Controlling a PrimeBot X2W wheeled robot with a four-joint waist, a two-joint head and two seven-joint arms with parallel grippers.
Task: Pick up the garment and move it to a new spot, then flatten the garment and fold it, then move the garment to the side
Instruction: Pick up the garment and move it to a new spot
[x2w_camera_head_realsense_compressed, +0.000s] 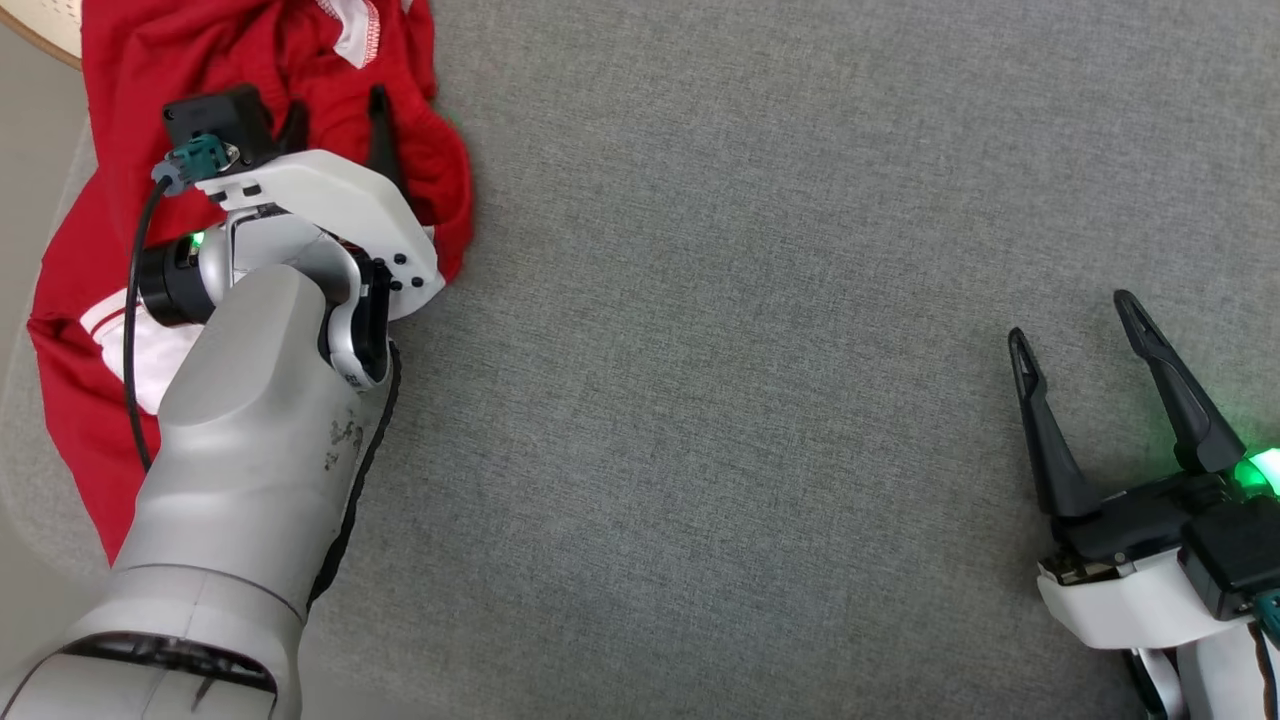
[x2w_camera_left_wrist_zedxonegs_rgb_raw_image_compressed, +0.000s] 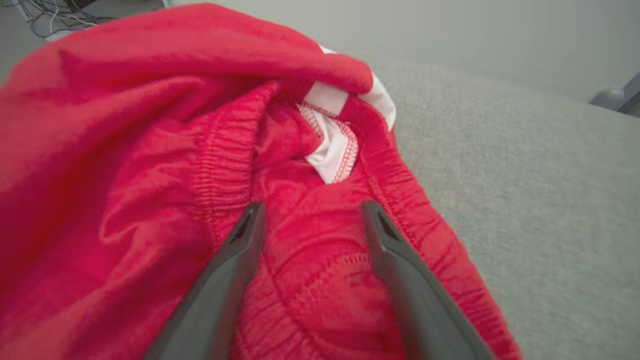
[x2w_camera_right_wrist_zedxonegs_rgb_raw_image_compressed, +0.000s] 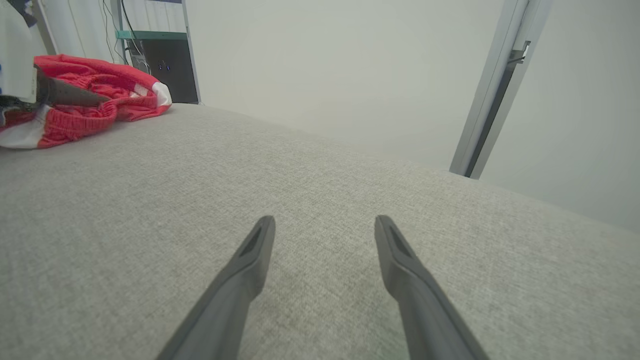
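One garment (x2w_camera_head_realsense_compressed: 250, 50): red, crumpled, elastic ribbed waistband, white panels edged in red stitching. Lies bunched at far left edge of grey fabric surface (x2w_camera_head_realsense_compressed: 750, 350), directly beneath left gripper (x2w_camera_left_wrist_zedxonegs_rgb_raw_image_compressed: 314, 205); fingers spread, straddling waistband fold, pinching nothing. Right gripper (x2w_camera_head_realsense_compressed: 1070, 316) well apart from garment, fingers spread, empty. Two grippers, two fingers each.

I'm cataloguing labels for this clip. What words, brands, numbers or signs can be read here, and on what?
None can be read.
The red garment shows stitching and white trim, no print.
Dark marks on the left forearm are too blurred to tell as letters.
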